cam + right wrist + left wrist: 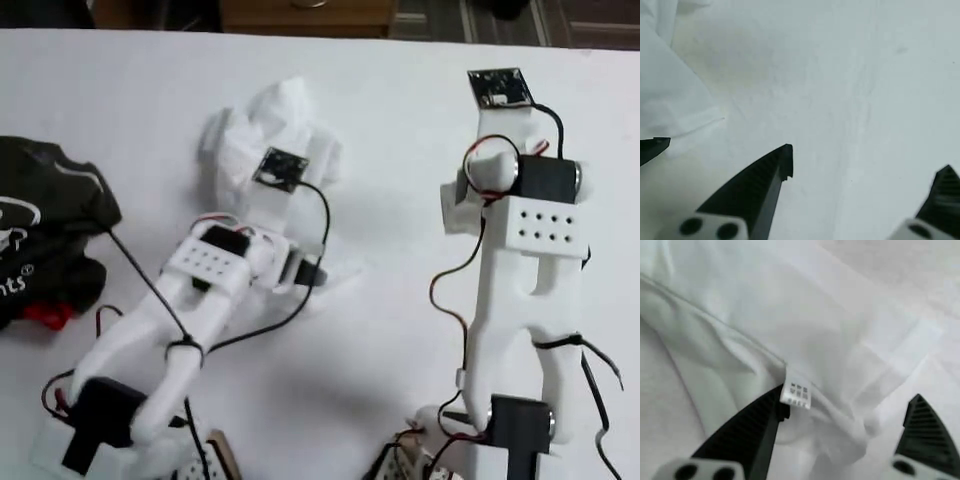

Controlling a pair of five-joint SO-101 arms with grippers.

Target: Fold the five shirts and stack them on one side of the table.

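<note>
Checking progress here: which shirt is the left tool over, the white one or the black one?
The white shirt, crumpled right under the open left tool; the black shirt lies well apart, with no tool near it.

Crumpled white cotton shirt point(262, 125): plain, no pattern. Its small white sewn-in tag point(796, 394) carried grey print. Flat white tabletop point(380, 330): plain, close to the shirt's white. Bundled black fabric garment point(45, 225): white lettering, a red patch point(45, 315) low down. Left arm point(200, 270) and right arm point(520, 270): white plastic shells, black motors, red and black wiring. Left gripper point(849, 395) and right gripper point(867, 160): ribbed black fingers on white bases.
</note>
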